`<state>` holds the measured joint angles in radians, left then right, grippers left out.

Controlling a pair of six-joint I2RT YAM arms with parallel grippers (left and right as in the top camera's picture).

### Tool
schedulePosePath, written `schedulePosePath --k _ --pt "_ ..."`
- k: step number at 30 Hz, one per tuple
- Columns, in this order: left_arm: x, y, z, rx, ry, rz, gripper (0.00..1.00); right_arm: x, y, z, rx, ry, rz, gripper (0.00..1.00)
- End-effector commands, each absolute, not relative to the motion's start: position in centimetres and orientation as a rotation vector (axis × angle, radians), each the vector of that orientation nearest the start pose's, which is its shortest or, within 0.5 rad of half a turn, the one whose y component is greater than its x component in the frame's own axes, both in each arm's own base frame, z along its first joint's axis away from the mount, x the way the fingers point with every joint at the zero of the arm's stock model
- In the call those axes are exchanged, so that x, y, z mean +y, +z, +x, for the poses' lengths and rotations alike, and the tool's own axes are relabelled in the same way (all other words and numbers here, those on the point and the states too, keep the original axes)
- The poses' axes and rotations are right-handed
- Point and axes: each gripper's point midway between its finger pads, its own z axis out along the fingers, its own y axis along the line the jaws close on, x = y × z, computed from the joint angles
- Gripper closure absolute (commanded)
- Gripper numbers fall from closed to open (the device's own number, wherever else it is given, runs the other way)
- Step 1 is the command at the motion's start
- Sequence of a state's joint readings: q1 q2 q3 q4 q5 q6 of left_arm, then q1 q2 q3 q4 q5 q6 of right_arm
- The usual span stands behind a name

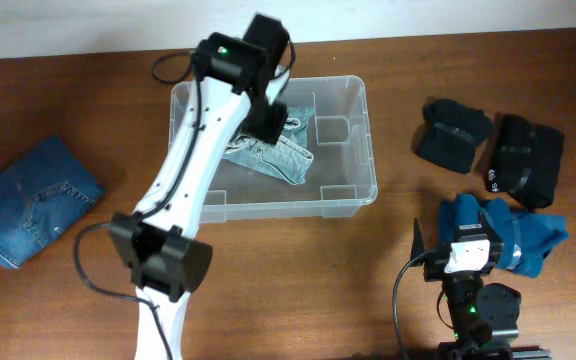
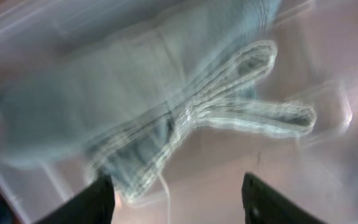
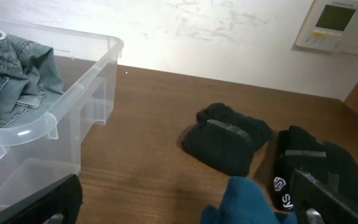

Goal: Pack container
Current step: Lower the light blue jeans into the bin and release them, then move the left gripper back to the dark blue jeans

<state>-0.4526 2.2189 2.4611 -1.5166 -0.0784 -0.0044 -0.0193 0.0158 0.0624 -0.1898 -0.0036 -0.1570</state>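
The clear plastic container stands at the table's middle, with a light blue denim garment lying inside it. My left gripper hangs over the container's back left part. In the blurred left wrist view its fingers are open and empty just above the denim. My right gripper is open wide near the front right, over a teal garment. In the right wrist view the teal cloth lies between its fingers, not gripped. The container shows at the left there.
Folded dark blue jeans lie at the far left. Two black folded garments lie right of the container and also show in the right wrist view. A wall panel hangs behind.
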Motion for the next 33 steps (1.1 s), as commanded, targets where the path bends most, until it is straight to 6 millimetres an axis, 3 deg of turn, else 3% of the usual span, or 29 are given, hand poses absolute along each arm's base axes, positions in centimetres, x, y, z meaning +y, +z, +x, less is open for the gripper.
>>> schedulePosePath --k 1,4,8,11,14,15,18,22,27,30,33 --pt "-18.6 22.9 46.6 2.632 0.018 0.506 0.33 -0.8 15.1 24.1 1.716 -0.137 -0.103 0.02" --pt "-18.7 21.6 50.4 2.563 -0.006 0.421 0.33 -0.8 15.1 24.1 1.716 -0.137 -0.103 0.02" --pt "-18.7 17.6 52.4 2.600 0.006 0.401 0.33 -0.8 15.1 24.1 1.716 -0.138 -0.103 0.02" --pt "-18.2 14.1 51.2 2.716 0.043 0.430 0.34 -0.8 15.1 24.1 1.715 -0.137 -0.103 0.02" --pt "-17.7 13.1 49.5 2.794 0.069 0.452 0.35 -0.8 15.1 24.1 1.716 -0.137 -0.103 0.02" --pt "-17.3 12.9 48.7 2.830 0.081 0.461 0.39 -0.8 15.1 24.1 1.716 -0.137 -0.103 0.02" --pt "-15.7 12.2 44.8 2.995 0.144 0.502 0.40 -0.8 15.1 24.1 1.715 -0.137 -0.103 0.02" --pt "-14.2 12.2 41.5 3.126 0.221 0.540 0.40 -0.8 15.1 24.1 1.716 -0.138 -0.103 0.02" --pt "-14.6 13.2 41.4 3.109 0.176 0.535 0.40 -0.8 15.1 24.1 1.716 -0.137 -0.103 0.02" --pt "-14.0 15.6 42.3 3.038 0.196 0.453 0.42 -0.8 15.1 24.1 1.715 -0.137 -0.103 0.02" --pt "-13.5 20.3 43.5 2.901 0.148 0.351 0.43 -0.8 15.1 24.1 1.716 -0.137 -0.103 0.02"
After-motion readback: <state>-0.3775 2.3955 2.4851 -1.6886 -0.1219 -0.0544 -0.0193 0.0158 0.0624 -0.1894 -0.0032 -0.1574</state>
